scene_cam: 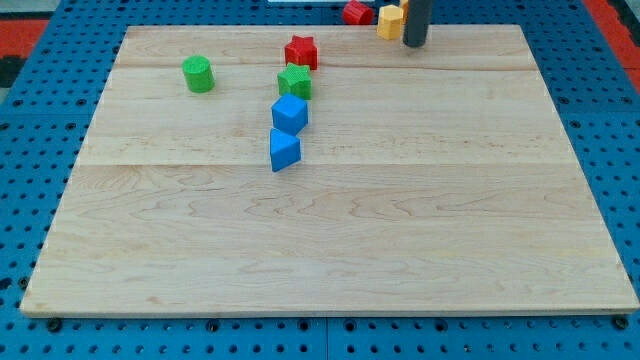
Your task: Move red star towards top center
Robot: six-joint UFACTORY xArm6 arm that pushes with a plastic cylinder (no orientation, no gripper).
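The red star [301,52] lies near the view's top, a little left of centre, on the wooden board [330,240]. A green star-like block [295,82] touches it just below. My tip [415,44] is at the board's top edge, well to the right of the red star and apart from it. A yellow block [390,21] sits right beside the rod on its left.
A green cylinder [198,74] stands at the upper left. A blue cube-like block [290,113] and a blue wedge-like block [284,150] lie in a line below the green star. A red block [357,12] sits off the board's top edge next to the yellow block.
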